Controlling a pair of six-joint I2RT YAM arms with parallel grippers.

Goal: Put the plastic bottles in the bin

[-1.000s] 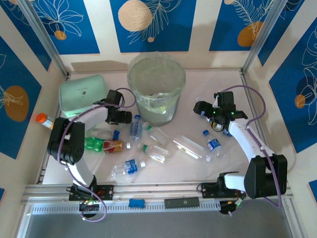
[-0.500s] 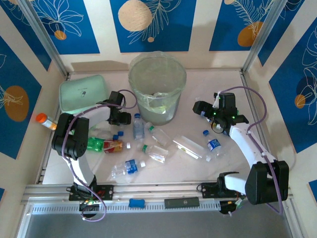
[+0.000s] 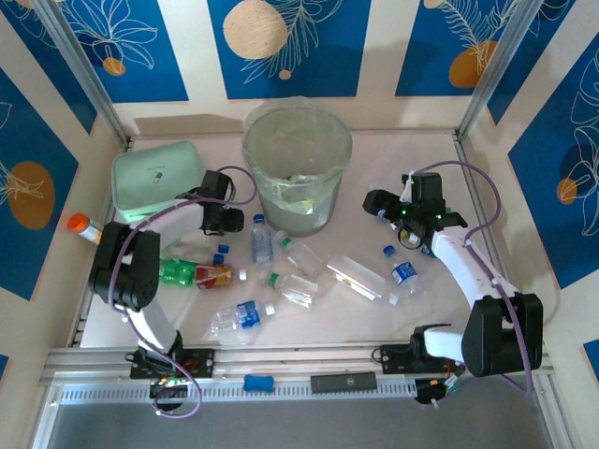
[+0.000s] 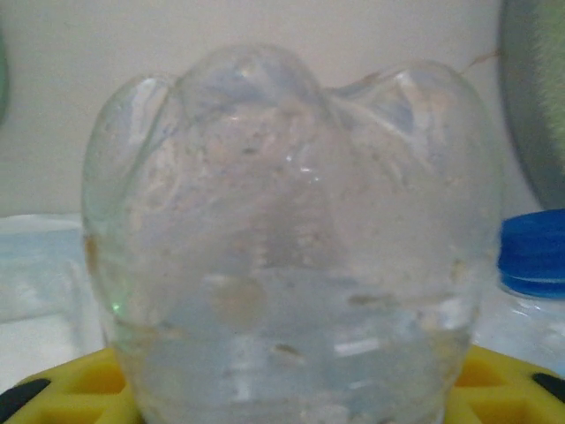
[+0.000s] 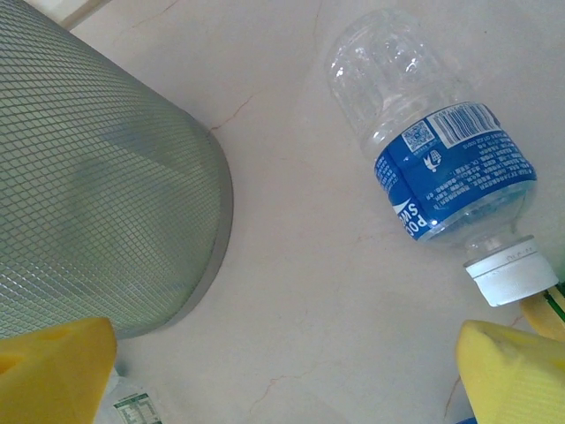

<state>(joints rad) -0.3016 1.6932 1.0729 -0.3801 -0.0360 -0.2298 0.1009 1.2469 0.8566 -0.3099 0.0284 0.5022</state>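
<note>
Left gripper [image 3: 232, 223] clasps a clear bottle [image 4: 291, 247] by the bin [image 5: 88, 177]; right gripper [image 5: 282, 371] gapes over white-capped bottle [image 5: 441, 168].

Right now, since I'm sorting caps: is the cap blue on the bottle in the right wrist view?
No, that blue-labelled bottle ends in a white cap.

Pale table [image 3: 393, 154], bin [image 3: 309, 208] far-ctr, mint case [image 3: 156, 178] far-L, plastic bottles [image 3: 261, 240] scattered

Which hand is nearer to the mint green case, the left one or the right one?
Left. The left hand is just right of the mint green case in the top view; the right hand is on the other side of the bin.
</note>
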